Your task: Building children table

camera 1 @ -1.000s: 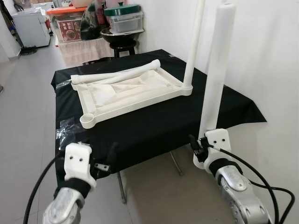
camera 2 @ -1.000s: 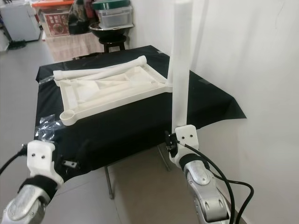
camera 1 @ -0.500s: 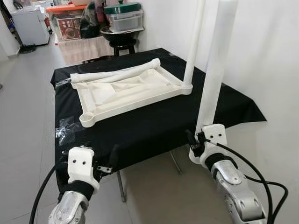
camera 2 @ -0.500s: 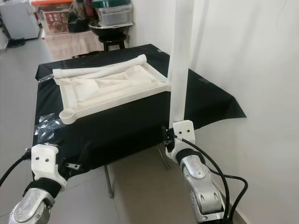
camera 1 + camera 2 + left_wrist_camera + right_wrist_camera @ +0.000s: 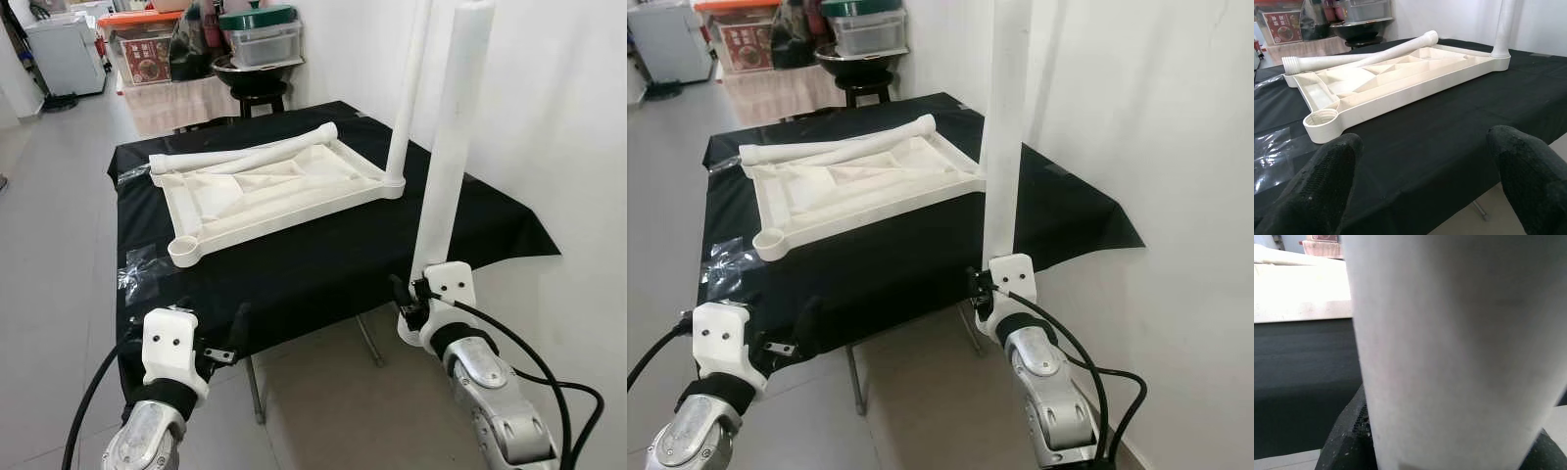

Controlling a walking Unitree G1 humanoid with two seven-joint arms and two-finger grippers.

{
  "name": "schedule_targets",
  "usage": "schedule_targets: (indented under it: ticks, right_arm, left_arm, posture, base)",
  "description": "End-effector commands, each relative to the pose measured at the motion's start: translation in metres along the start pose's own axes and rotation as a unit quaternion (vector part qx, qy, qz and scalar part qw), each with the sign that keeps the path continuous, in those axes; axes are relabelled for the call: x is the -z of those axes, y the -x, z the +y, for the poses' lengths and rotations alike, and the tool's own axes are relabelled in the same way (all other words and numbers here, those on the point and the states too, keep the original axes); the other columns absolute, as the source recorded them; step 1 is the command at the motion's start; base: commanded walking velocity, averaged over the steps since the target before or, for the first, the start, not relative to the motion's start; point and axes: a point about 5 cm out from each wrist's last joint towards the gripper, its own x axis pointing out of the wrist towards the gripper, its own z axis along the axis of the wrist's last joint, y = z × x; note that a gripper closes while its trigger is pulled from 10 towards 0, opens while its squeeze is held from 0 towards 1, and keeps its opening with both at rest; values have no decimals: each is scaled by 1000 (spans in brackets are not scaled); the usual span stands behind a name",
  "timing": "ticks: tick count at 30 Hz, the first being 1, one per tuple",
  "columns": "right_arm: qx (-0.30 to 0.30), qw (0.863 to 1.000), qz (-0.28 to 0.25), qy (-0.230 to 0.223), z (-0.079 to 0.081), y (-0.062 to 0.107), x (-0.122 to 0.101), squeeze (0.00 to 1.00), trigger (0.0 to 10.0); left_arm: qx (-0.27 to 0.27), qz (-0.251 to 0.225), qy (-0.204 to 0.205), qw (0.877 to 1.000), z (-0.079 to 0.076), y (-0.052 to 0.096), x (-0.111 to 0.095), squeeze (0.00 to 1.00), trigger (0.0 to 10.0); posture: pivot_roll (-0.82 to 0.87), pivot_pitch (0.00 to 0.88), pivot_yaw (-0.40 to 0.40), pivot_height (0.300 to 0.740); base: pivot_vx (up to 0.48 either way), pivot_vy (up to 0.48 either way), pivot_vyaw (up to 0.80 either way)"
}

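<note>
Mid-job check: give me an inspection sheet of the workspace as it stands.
Surface: black cloth over a table, clear tape at its near left edge.
Job's things: white tabletop upside down; one leg upright in its near right corner; two loose legs lying across it; near left socket empty.
Clutter: nothing seen.
Grippers: right gripper holds a white leg upright; left gripper open, at the table's near edge.
Cables: black cables along both arms.
Surroundings: white wall, stool, storage boxes.
</note>
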Motion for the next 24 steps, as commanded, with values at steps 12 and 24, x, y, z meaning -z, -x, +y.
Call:
schedule_targets:
  ticks: [12,24]
  right_arm:
    - [2,999,-21,32,-7,4,-13,0,10000]
    - [-64,911,-45,404,36,1,-11,0,10000]
  left_arm:
    - [-7,-10,-4,1000,-2,-4,-8,0,10000]
    - [41,23,-308,950,-15,-16,-2,0,10000]
  posture:
    - [-91,0,47,740]
    - [-88,0,62,740]
  base:
    - [0,0,0]
    - [0,0,0]
